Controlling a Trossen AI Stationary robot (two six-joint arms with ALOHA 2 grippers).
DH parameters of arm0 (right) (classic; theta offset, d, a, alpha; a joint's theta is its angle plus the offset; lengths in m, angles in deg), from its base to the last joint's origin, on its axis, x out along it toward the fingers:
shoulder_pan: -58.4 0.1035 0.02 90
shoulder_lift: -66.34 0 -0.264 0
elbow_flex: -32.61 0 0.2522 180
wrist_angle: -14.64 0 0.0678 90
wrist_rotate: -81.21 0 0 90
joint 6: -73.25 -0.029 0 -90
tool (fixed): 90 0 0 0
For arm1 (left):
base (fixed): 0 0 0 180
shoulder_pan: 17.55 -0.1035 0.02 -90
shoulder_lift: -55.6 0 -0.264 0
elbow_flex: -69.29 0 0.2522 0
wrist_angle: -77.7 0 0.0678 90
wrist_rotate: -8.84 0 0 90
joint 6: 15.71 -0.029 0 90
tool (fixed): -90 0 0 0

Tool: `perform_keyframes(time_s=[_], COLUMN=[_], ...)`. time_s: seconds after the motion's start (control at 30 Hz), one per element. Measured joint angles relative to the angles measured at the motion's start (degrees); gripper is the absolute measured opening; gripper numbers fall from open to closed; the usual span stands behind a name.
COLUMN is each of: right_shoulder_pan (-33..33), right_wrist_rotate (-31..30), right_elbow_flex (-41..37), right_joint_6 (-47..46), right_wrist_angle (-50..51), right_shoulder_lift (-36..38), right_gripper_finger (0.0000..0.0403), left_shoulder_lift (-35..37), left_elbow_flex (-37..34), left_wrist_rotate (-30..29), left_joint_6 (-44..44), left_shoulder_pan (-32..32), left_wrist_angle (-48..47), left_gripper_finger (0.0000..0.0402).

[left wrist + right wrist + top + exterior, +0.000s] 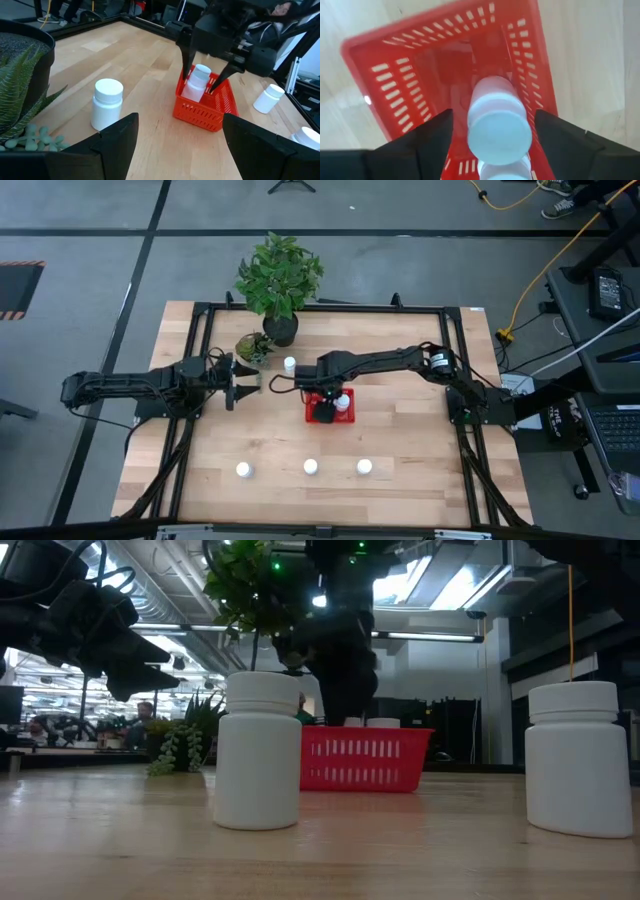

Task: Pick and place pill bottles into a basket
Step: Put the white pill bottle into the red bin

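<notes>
Nearest, three pill bottles (311, 467) stand in a row on the table (400, 440). Farther back, the right gripper (202, 82) hangs in the red basket (325, 418), fingers spread beside a bottle (495, 117) (not squeezing it). Another bottle (289, 364) stands beyond, by the left gripper (247, 380), fingers wide.

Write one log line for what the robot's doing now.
right claw open around upright bottle in basket | left claw open, waiting by plant | four bottles outside basket
</notes>
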Motion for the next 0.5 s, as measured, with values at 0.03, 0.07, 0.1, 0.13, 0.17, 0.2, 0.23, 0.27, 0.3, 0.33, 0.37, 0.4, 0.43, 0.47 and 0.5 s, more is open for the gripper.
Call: perform_keyframes(time_s=[0.03,0.07,0.1,0.13,0.17,0.2,0.23,0.27,0.3,0.33,0.37,0.4,0.43,0.47,0.5], right_shoulder_pan=[0.0,0.0,0.0,0.0,0.0,0.0,0.0,0.0,0.0,-0.2,-0.3,-0.5,-0.9,-1.4,-2.0], right_wrist_rotate=[0.0,0.0,-0.4,-1.1,-1.9,-3.0,-4.1,-5.0,-5.9,-6.6,-7.2,-7.6,-7.6,-7.5,-7.3], right_elbow_flex=[0.5,1.1,1.9,3.0,4.1,5.5,6.8,8.3,9.8,11.2,12.7,14.1,15.3,16.3,16.9], right_joint_6=[0.0,-0.1,-0.1,-0.1,0.0,0.0,0.1,0.2,0.4,0.9,1.7,2.4,3.1,3.3,3.3], right_wrist_angle=[0.0,0.1,0.1,0.3,0.6,1.1,1.8,2.4,2.6,2.6,2.3,1.6,0.2,-1.5,-3.3], right_shoulder_lift=[0.0,0.0,0.0,0.0,0.0,0.0,0.0,0.0,0.0,0.0,0.0,0.0,0.0,0.0,0.0], right_gripper_finger=[0.0282,0.0283,0.0283,0.0283,0.0283,0.0283,0.0284,0.0284,0.0284,0.0284,0.0284,0.0284,0.0284,0.0284,0.0284], left_shoulder_lift=[0.0,0.0,0.0,0.0,0.0,0.0,0.0,0.0,0.0,0.0,0.0,0.0,0.0,0.0,0.0], left_elbow_flex=[0.0,0.0,0.0,0.0,0.0,0.0,0.0,0.0,0.0,0.0,0.0,0.0,0.0,0.0,0.0], left_wrist_rotate=[0.0,0.0,0.0,0.0,0.0,0.0,0.0,0.0,0.0,0.0,0.0,0.0,0.0,0.0,0.0], left_joint_6=[0.0,0.0,0.0,0.0,0.0,0.0,0.0,0.0,0.0,-0.1,-0.1,-0.1,-0.3,-0.7,-1.0], left_shoulder_pan=[0.0,0.0,0.0,0.0,0.0,0.0,0.0,0.0,0.0,0.0,0.0,0.0,0.0,0.0,0.0], left_wrist_angle=[0.0,0.0,0.0,0.0,0.0,0.0,0.0,0.0,0.0,0.0,0.0,0.0,0.0,0.0,0.0], left_gripper_finger=[0.0281,0.0281,0.0281,0.0281,0.0281,0.0281,0.0281,0.0281,0.0281,0.0281,0.0281,0.0281,0.0281,0.0281,0.0281])
